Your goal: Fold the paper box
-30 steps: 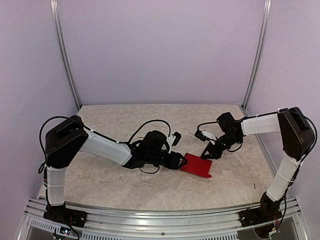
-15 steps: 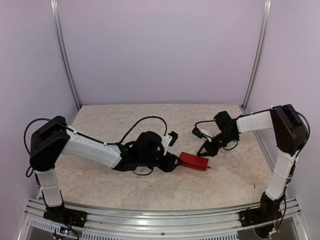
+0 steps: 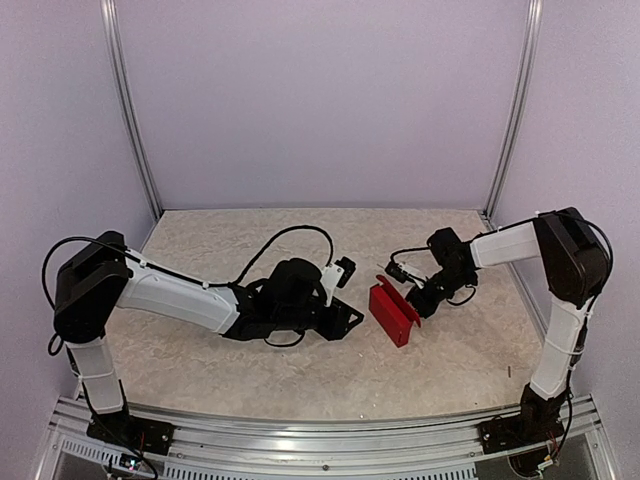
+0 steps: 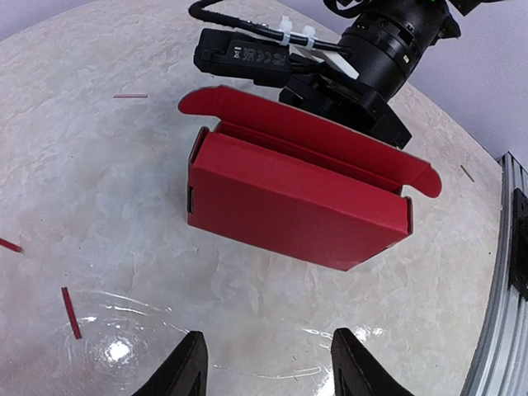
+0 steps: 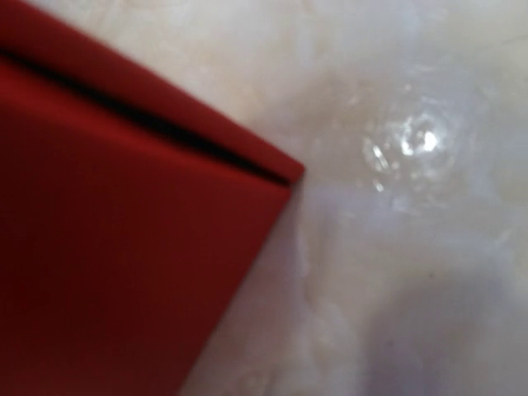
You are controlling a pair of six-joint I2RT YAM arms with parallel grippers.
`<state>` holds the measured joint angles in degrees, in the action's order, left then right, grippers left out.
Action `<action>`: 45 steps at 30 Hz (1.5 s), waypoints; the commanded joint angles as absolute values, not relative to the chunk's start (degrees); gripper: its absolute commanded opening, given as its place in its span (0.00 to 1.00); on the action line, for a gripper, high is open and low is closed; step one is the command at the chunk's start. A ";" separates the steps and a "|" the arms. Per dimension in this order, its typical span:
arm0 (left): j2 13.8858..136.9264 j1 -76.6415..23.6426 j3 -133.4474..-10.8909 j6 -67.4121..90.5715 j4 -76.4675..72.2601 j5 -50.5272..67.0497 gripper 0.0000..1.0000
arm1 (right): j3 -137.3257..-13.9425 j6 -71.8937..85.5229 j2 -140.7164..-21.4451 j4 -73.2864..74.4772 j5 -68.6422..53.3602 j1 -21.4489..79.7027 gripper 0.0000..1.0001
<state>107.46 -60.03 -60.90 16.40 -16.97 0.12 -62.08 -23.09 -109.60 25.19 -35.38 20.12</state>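
Note:
The paper box (image 3: 393, 312) is bright red card, set up as a low rectangular box on the table's middle right. In the left wrist view the paper box (image 4: 297, 194) shows a closed front wall and a long lid flap (image 4: 313, 136) standing open along its far side. My left gripper (image 3: 345, 318) sits just left of it, open, fingertips (image 4: 191, 363) apart above bare table with nothing between them. My right gripper (image 3: 408, 297) is shut and low against the box's far side, behind the flap (image 4: 355, 103). Its wrist view is filled on the left by blurred red card (image 5: 124, 247); its fingers are hidden there.
Small red scraps (image 4: 70, 312) lie on the marbled tabletop near the left gripper. An aluminium rail (image 3: 300, 420) runs along the near edge, and it shows as a strip (image 4: 513, 247) at the right. Purple walls close in the back and sides.
The red card went from lying flat to standing as a raised box with its flap up. The left gripper drew back off it to the left. The right gripper closed and moved in low behind it.

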 commanded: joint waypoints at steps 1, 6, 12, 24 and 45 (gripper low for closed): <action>110.16 -58.63 -62.19 16.69 -17.68 2.74 0.51 | -59.77 -23.82 -109.32 29.19 -29.09 17.68 0.05; 116.83 -56.56 -67.00 19.40 -19.73 8.43 0.50 | -59.71 -25.13 -106.58 29.88 -28.82 15.17 0.09; 121.85 -56.48 -71.83 19.58 -19.15 10.40 0.47 | -57.93 -28.94 -101.74 31.92 -26.73 14.15 0.15; 114.22 -52.34 -71.98 9.87 -13.60 14.10 0.60 | -48.55 -50.02 -78.53 37.79 -28.81 12.34 0.40; 114.43 -52.99 -67.94 15.59 -12.09 14.19 0.58 | -69.19 -20.15 -92.04 45.72 -27.32 26.80 0.55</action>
